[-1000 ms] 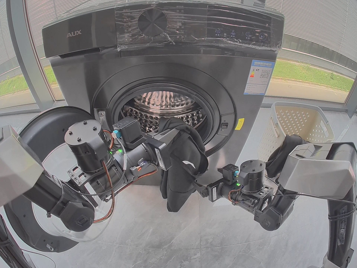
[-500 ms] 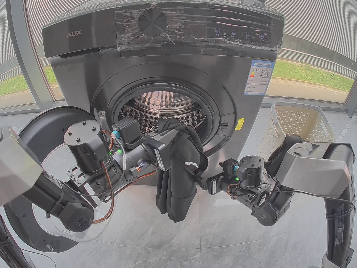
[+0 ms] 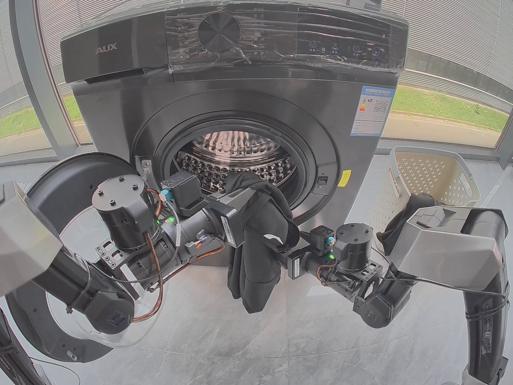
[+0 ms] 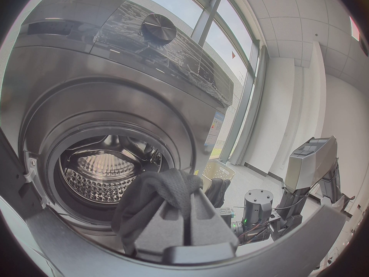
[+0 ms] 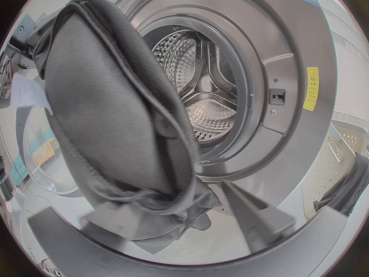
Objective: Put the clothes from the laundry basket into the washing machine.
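The dark garment (image 3: 261, 241) hung in front of the open mouth of the washing machine (image 3: 235, 92). Its top was pinched in the left gripper (image 4: 185, 220), whose two pads were pressed together on the cloth, and the rest drooped toward the floor. The right gripper (image 5: 169, 208) was near the lower fold with its fingers spread wide, holding nothing. I judged the step to be getting a second grip on the garment: next, the right gripper must close on the hanging part so that both grippers hold the cloth. The right wrist view made the spread fingers plain, while in the head view the cloth covered them. The head view gave the laundry basket (image 3: 427, 175) at the right, with another dark piece (image 3: 409, 217) over its edge.
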Controlling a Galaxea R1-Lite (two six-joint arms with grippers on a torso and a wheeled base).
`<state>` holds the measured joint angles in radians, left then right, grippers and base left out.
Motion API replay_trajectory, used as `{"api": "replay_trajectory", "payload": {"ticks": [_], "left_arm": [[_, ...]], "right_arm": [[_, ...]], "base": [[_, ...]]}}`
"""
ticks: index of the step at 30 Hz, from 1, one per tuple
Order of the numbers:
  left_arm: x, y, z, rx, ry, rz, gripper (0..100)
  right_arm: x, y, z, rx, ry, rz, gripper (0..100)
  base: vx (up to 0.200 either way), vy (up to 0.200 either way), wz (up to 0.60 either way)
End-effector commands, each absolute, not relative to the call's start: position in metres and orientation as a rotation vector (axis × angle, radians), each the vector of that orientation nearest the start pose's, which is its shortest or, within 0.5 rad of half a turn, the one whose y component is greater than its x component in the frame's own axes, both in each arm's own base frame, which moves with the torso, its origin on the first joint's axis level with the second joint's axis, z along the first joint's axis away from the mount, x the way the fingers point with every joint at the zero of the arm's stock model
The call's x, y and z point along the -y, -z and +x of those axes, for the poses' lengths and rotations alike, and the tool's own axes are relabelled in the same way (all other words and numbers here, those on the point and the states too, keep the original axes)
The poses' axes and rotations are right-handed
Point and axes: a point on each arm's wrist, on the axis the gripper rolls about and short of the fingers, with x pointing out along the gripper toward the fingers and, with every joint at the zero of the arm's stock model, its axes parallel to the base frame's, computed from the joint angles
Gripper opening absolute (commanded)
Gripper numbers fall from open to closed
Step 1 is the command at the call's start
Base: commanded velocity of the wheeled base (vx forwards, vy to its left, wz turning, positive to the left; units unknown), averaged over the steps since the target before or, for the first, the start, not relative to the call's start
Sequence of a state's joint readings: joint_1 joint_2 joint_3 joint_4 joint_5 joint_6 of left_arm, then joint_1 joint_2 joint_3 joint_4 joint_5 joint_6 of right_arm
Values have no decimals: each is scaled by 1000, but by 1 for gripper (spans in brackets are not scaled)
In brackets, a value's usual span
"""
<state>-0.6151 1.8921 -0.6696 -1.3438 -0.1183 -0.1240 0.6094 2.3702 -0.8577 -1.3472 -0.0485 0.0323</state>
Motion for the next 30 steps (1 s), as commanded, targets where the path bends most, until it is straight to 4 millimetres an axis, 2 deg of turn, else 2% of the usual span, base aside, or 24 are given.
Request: {"api": "replay_trajectory", "payload": {"ticks": [1,7,15,18,25,30], "left_arm": [[190,-156,268,66,732,-146,0],[188,-154,270,62,723,-145,0],[174,-143,274,19,682,-133,0],[168,-136,268,-16,677,-125,0],[158,-137,254,-32,679,-123,0],[148,-140,248,-11,664,-135,0]], "right_arm": [[-229,-25,329,-159,-561,-20,0],[-226,-31,325,-156,-561,-19,0],[-199,-63,295,-163,-546,-33,0],[-187,-84,283,-126,-537,-22,0],[-179,-117,272,-30,-538,11,0],[-174,-129,264,-1,-543,22,0]], "base": [[0,0,0],[0,0,0],[0,0,0],[0,0,0],[0,0,0],[0,0,0]]}}
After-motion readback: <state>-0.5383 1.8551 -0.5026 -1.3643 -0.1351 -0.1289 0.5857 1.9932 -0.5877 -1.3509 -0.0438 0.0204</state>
